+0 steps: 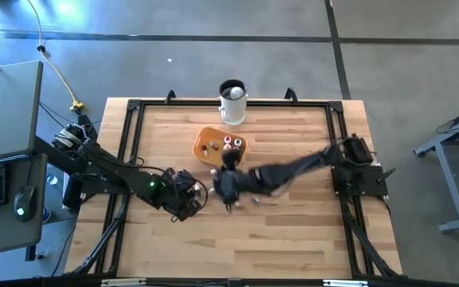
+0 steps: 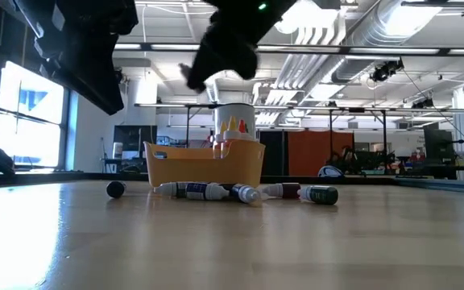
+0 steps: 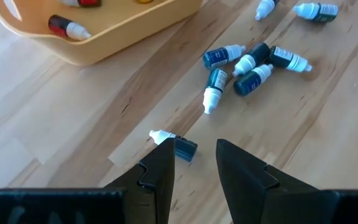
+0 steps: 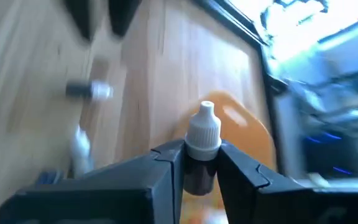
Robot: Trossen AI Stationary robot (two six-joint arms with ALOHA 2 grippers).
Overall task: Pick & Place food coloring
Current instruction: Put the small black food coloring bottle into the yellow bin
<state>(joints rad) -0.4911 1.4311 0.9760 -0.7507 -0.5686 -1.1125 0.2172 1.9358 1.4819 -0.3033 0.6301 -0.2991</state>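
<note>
My right gripper [image 4: 201, 163] pinches one food coloring bottle [image 4: 202, 144], white cap up, frame centre | my left gripper [image 3: 194, 155] is spread, a dark loose bottle [image 3: 174, 143] just beyond the tips | orange bowl [image 1: 206, 137] upper centre holds several bottles | more bottles [image 3: 247, 62] lie scattered on table [image 1: 293, 231]

We see one dark food coloring bottle [image 4: 202, 149] with a white pointed cap standing upright, clamped between the right gripper [image 4: 199, 163] fingers. Another bottle [image 3: 174, 144] lies on its side just ahead of the left gripper [image 3: 194, 163] fingertips. A cluster of dark white-capped bottles [image 3: 248, 65] lies farther beyond, all toppled.
</note>
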